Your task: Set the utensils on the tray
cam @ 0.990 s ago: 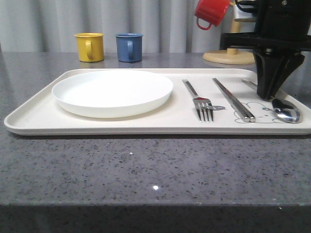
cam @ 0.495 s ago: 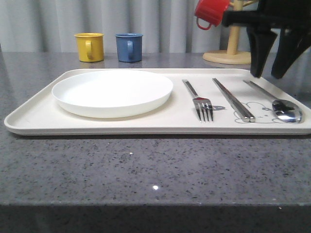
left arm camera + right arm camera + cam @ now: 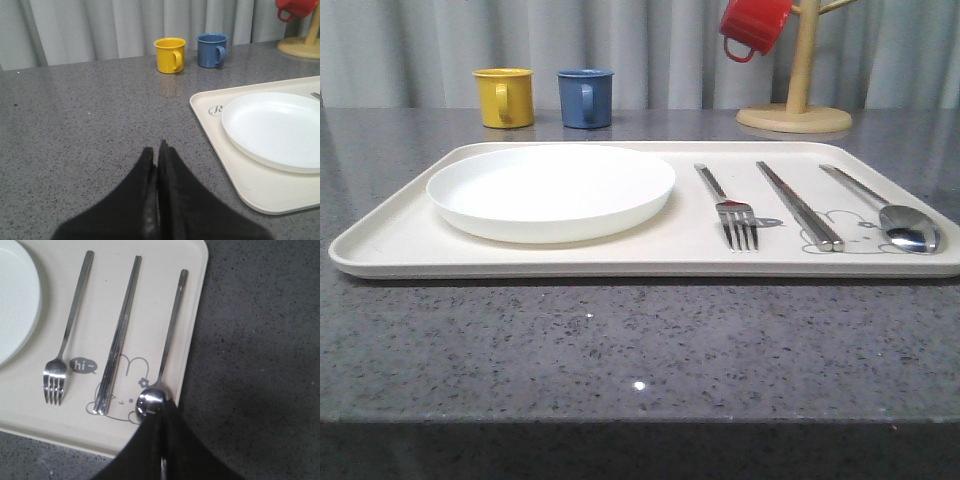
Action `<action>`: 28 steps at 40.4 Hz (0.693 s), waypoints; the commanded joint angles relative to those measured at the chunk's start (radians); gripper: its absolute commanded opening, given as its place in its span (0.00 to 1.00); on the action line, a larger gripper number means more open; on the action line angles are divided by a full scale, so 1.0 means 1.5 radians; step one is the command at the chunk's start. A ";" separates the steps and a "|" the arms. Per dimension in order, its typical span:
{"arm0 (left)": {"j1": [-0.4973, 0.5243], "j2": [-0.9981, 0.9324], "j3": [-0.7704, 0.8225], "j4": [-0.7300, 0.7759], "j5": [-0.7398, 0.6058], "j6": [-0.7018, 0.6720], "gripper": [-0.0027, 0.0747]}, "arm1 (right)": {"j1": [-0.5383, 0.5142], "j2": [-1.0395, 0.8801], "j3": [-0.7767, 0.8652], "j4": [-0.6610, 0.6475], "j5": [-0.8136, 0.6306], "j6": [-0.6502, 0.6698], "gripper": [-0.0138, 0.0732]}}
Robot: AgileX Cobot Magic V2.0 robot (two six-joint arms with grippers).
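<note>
tray (image 3: 390, 245) held plate (image 3: 551, 190), fork (image 3: 729, 206), chopsticks (image 3: 799, 203), spoon (image 3: 890, 213) | left gripper (image 3: 158, 150) closed, empty | right gripper (image 3: 163, 412) closed, empty

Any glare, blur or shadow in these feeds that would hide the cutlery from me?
Front view: sharp; the spoon bowl and fork tines throw bright glints, and the plate is nearly blown out white. Right wrist view: the dark right gripper covers part of the spoon bowl. Left wrist view: even light, soft focus on the shut left gripper.
</note>
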 commanded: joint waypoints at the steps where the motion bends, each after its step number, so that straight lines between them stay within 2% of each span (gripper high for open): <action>1: 0.001 0.006 -0.016 -0.002 -0.053 -0.004 0.01 | 0.000 -0.107 0.085 -0.016 -0.133 -0.016 0.08; 8: 0.001 0.006 -0.016 -0.002 -0.053 -0.004 0.01 | 0.000 -0.284 0.285 -0.056 -0.300 -0.016 0.08; 12: 0.001 0.006 -0.016 -0.002 -0.053 -0.004 0.01 | 0.000 -0.389 0.380 -0.057 -0.354 -0.016 0.08; 20: 0.001 0.006 -0.016 -0.002 -0.053 -0.004 0.01 | 0.000 -0.584 0.501 -0.057 -0.370 -0.016 0.08; 28: 0.001 0.006 -0.016 -0.002 -0.053 -0.004 0.01 | 0.000 -0.694 0.534 -0.057 -0.362 -0.016 0.08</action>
